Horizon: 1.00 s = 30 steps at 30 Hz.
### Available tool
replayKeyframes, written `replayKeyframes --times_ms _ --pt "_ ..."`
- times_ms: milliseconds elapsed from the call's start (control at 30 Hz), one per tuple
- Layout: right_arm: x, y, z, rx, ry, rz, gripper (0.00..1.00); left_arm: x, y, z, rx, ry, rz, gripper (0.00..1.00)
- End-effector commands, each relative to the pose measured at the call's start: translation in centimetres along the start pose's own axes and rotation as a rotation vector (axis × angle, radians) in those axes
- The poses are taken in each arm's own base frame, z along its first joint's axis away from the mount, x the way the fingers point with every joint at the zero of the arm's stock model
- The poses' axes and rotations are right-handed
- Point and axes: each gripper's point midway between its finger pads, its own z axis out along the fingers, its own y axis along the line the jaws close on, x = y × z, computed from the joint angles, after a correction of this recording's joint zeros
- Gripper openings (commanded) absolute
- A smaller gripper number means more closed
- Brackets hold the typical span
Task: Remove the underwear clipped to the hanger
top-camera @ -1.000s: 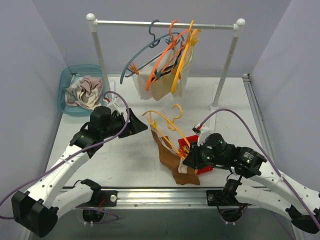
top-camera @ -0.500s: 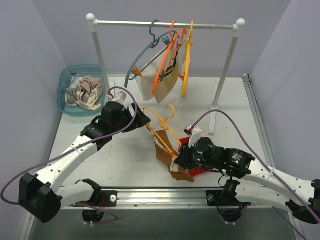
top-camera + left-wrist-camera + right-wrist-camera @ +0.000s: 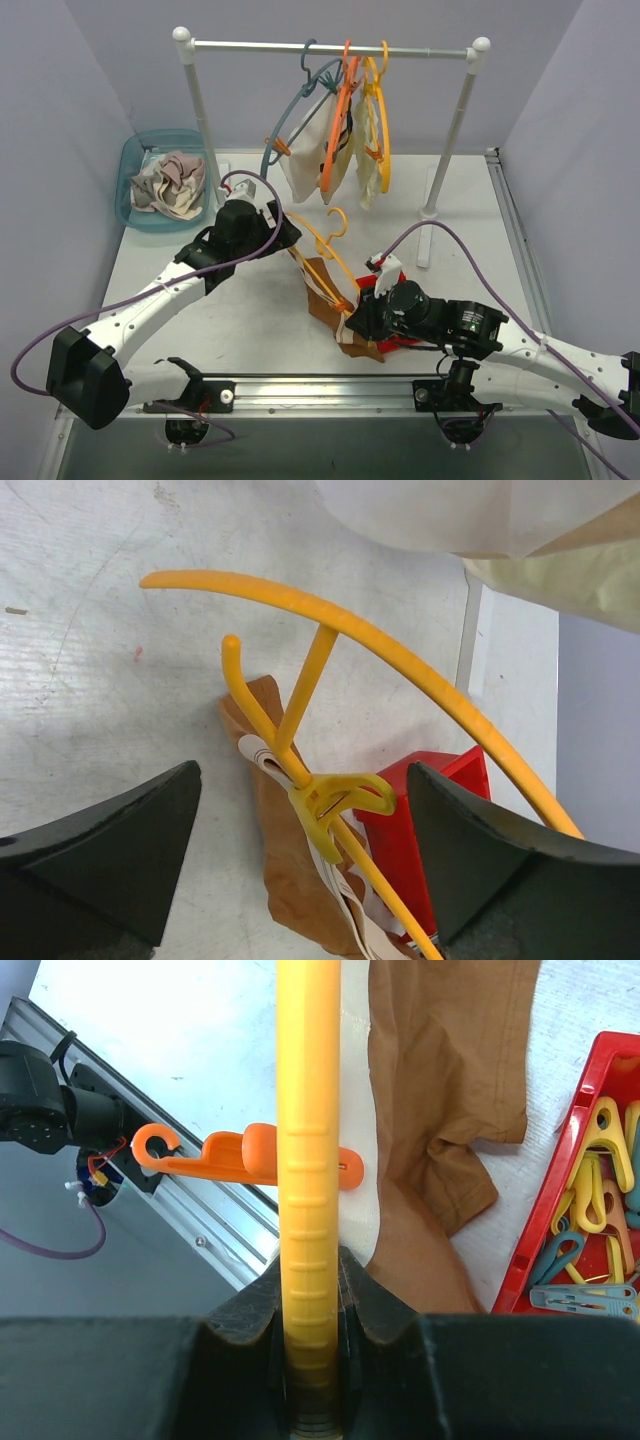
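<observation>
A yellow hanger [image 3: 325,250] lies tilted over the table with brown underwear [image 3: 322,300] clipped to it. My right gripper [image 3: 362,318] is shut on the hanger's lower bar [image 3: 308,1160]. An orange clothespin [image 3: 230,1150] crosses that bar beside the brown underwear [image 3: 450,1060]. My left gripper [image 3: 290,235] is open and empty at the hanger's upper end. In the left wrist view its jaws stand wide apart on either side of a yellow clothespin [image 3: 335,800]. That pin grips the pale waistband of the underwear [image 3: 290,880] on the hanger [image 3: 400,650].
A red tray [image 3: 392,272] of clothespins [image 3: 590,1220] sits under my right arm. A clothes rack [image 3: 330,47] at the back holds blue, orange and yellow hangers with cream underwear [image 3: 315,155]. A blue basket [image 3: 130,160] at far left holds loose underwear [image 3: 170,185].
My left gripper moved down to the hanger's upper end. My right gripper shifted left with the hanger and brown underwear. The hangers on the rack swung.
</observation>
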Motion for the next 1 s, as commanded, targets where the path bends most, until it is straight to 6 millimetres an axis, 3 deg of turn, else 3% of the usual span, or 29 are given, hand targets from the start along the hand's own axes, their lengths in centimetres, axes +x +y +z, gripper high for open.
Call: replayKeyframes --times_ms 0,100,333,467,600,767,867,900,967 --pt "-2.3 0.7 -0.1 -0.003 -0.099 0.004 0.00 -1.0 -0.6 0.3 0.018 -0.053 -0.009 0.89" --pt "-2.5 0.5 -0.3 0.001 -0.111 0.006 0.00 -0.4 -0.2 0.1 0.022 -0.049 -0.012 0.81" --pt "-2.5 0.3 -0.4 0.009 -0.119 0.006 0.00 0.5 0.5 -0.1 0.023 -0.039 -0.035 0.53" --pt "-2.4 0.5 -0.4 0.000 -0.110 0.003 0.00 0.9 0.6 -0.1 0.032 -0.034 -0.054 0.54" --pt "-2.1 0.5 -0.3 -0.003 -0.100 -0.004 0.00 0.5 -0.2 -0.1 0.064 -0.044 -0.089 0.66" --pt "-1.8 0.4 -0.2 -0.005 -0.094 -0.011 0.00 0.1 -1.2 -0.1 0.114 -0.046 -0.137 0.65" --pt "-1.6 0.3 -0.2 -0.003 -0.092 -0.018 0.00 0.0 -1.4 0.1 0.134 -0.045 -0.164 0.51" --pt "-1.6 0.3 -0.2 -0.002 -0.092 -0.022 0.00 0.1 -1.2 0.3 0.127 -0.043 -0.172 0.41" --pt "-1.4 0.3 -0.1 0.000 -0.088 -0.028 0.00 0.0 -1.4 0.4 0.145 -0.033 -0.190 0.31"
